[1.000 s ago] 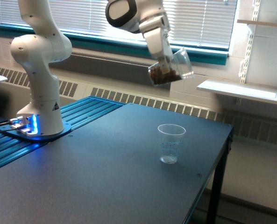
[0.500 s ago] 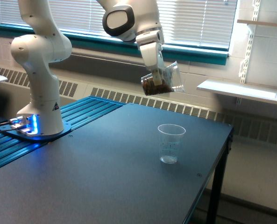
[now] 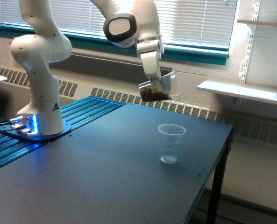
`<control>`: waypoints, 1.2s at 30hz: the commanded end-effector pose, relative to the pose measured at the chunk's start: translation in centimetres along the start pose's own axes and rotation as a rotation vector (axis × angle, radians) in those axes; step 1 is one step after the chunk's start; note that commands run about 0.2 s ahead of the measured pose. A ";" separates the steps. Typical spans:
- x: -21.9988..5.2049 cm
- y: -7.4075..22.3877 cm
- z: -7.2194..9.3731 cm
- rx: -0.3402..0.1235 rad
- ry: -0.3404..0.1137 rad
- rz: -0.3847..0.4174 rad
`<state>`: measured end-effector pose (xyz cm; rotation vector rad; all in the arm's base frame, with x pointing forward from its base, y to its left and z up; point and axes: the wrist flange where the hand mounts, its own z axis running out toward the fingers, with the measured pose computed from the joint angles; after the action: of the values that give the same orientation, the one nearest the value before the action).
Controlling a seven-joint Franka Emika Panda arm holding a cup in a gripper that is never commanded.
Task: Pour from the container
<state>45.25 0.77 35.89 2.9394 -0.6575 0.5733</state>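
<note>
While gripped aloft, the clear wide plastic cup with brown granular bits (image 3: 159, 88) hangs up and toward the exterior view's left of the clear tapered measuring cup (image 3: 170, 143).

Exterior view: white arm's gripper (image 3: 153, 83) is clamped shut on the container's wall, fingers mostly hidden behind it. Container tilts steeply, mouth toward the view's right, granules settled low at its base. Tapered cup stands upright and looks empty on the dark matte table (image 3: 96, 177), well apart from the container, not under its lip; judged, pouring needs a shift right and down first. Room: window blinds (image 3: 203, 21), white wall shelves (image 3: 243, 91), baseboard heater grille (image 3: 185, 109), arm base (image 3: 38, 126) with blue lights.
</note>
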 end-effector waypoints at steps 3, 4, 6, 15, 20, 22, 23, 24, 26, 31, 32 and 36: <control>-1.0 -0.3 0.9 -0.030 -0.011 0.013; -1.1 -0.3 1.1 -0.035 -0.013 0.011; -1.3 -0.3 1.2 -0.049 -0.015 0.006; -2.2 -0.4 2.1 -0.094 -0.029 -0.016; -3.0 -0.6 2.7 -0.123 -0.039 -0.032; -3.4 -0.6 3.0 -0.135 -0.043 -0.036; -2.9 -0.4 3.0 -0.140 -0.046 -0.039; -2.9 -0.5 3.0 -0.146 -0.051 -0.042; -2.9 -0.6 3.2 -0.157 -0.055 -0.047; -3.2 -0.9 3.6 -0.177 -0.062 -0.061; -3.2 -1.0 3.7 -0.180 -0.065 -0.063; -3.3 -1.3 3.9 -0.194 -0.067 -0.073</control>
<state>43.95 2.06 30.83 2.8134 -0.5619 0.3727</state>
